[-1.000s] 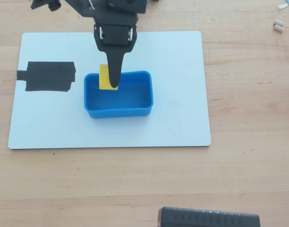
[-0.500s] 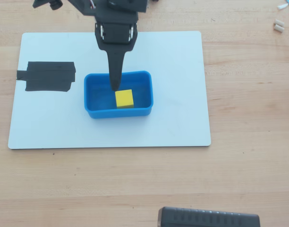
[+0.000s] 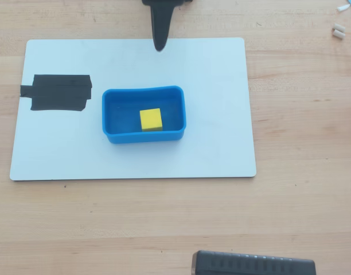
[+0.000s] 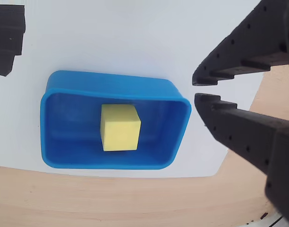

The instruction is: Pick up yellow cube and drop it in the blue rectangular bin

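The yellow cube lies inside the blue rectangular bin, near the middle of its floor. The bin stands on a white board. The wrist view shows the cube in the bin from above. My gripper hangs over the far edge of the board, well apart from the bin. In the wrist view the gripper is at the right, beside the bin's right end. Its fingertips are nearly touching and hold nothing.
The white board lies on a wooden table. A flat black tape patch is on the board's left side, and it also shows in the wrist view. A black device sits at the bottom edge. Small white pieces lie at the top right.
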Controlling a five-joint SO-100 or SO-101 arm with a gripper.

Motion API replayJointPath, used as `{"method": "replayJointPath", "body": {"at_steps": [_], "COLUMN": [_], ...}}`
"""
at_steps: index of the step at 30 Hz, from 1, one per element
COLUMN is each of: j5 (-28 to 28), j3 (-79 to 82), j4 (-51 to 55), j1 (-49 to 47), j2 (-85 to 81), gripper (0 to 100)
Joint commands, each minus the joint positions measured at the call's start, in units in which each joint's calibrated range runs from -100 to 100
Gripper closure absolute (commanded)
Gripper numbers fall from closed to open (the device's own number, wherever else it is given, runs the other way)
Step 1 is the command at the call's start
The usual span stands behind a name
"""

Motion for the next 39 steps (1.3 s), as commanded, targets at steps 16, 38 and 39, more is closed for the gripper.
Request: {"method": "replayJointPath", "body": {"at_steps": [16, 38, 39], "j5": [-0.4, 0.0, 0.0], "j3": [37.7, 37.7, 37.7], "j4": [-4.3, -4.1, -4.1], "j1": [1.2, -0.6, -0.6], "j2": [-35.9, -35.9, -35.9], "gripper": [100, 100, 100]}}
